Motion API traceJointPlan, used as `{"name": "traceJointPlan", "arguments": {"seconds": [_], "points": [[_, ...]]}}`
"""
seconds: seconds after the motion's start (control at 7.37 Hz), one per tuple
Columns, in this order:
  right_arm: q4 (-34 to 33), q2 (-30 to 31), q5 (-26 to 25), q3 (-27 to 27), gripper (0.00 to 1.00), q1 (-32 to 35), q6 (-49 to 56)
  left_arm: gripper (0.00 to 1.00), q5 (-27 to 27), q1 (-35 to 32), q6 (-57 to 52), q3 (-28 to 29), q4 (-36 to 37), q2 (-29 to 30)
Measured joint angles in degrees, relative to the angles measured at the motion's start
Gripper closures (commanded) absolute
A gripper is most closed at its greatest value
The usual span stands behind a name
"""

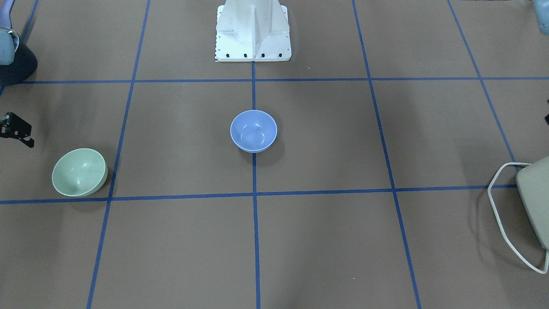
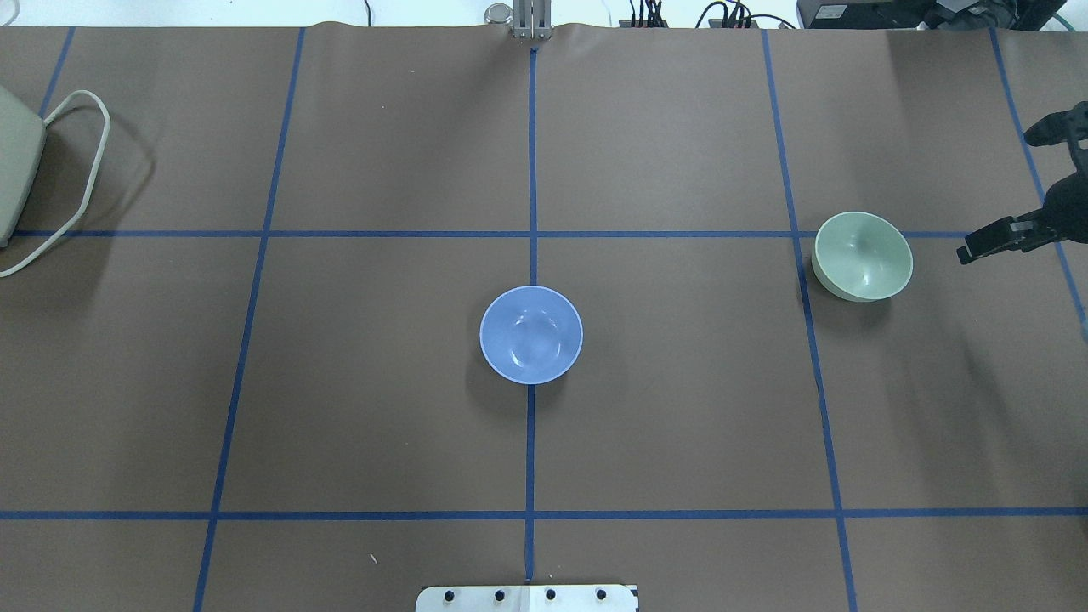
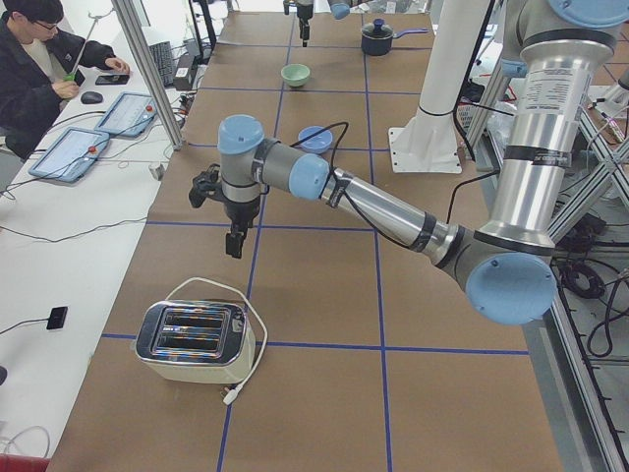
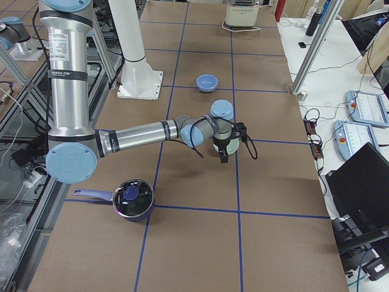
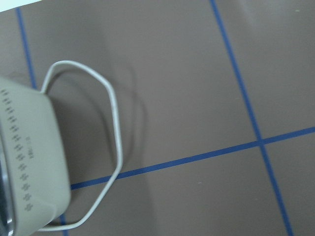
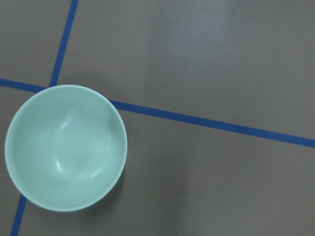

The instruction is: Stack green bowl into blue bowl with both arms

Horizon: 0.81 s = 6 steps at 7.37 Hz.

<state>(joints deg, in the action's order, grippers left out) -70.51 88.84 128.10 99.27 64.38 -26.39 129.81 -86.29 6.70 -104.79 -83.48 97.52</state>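
The green bowl (image 2: 863, 256) stands upright on the table's right side; it also shows in the front view (image 1: 79, 172) and the right wrist view (image 6: 65, 147). The blue bowl (image 2: 531, 334) stands upright at the table's centre (image 1: 253, 131), empty. My right gripper (image 2: 999, 195) hangs above the table just right of the green bowl, fingers spread, open and empty. In the right side view it (image 4: 223, 151) hides most of the green bowl. My left gripper (image 3: 234, 231) hangs above the table near the toaster; I cannot tell if it is open or shut.
A cream toaster (image 2: 13, 170) with a looped cord lies at the far left edge (image 5: 24, 162). A dark pot (image 4: 132, 199) sits near the right arm's base. The white pedestal (image 1: 253, 30) stands at the robot's side. A person (image 3: 39, 59) sits beside the table.
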Motion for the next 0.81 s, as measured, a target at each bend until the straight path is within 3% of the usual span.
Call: {"name": "traceJointPlan", "arguments": {"seconds": [0.27,0.54,0.81], "points": [[0.0,-4.3,-1.7,-4.1,0.27,-3.2,-1.3,0.02,0.3,-6.1,-10.8,3.3,0.0,-2.4],[0.0,-6.3,-2.0,-5.9,0.31,-5.9,-2.3,0.02,0.2,-7.6,-13.6,4.0,0.1,-3.1],[0.0,-7.7,-2.6,-8.0,0.47,-7.1,-2.5,0.02,0.2,-7.7,-13.9,4.0,0.1,-3.4]]}}
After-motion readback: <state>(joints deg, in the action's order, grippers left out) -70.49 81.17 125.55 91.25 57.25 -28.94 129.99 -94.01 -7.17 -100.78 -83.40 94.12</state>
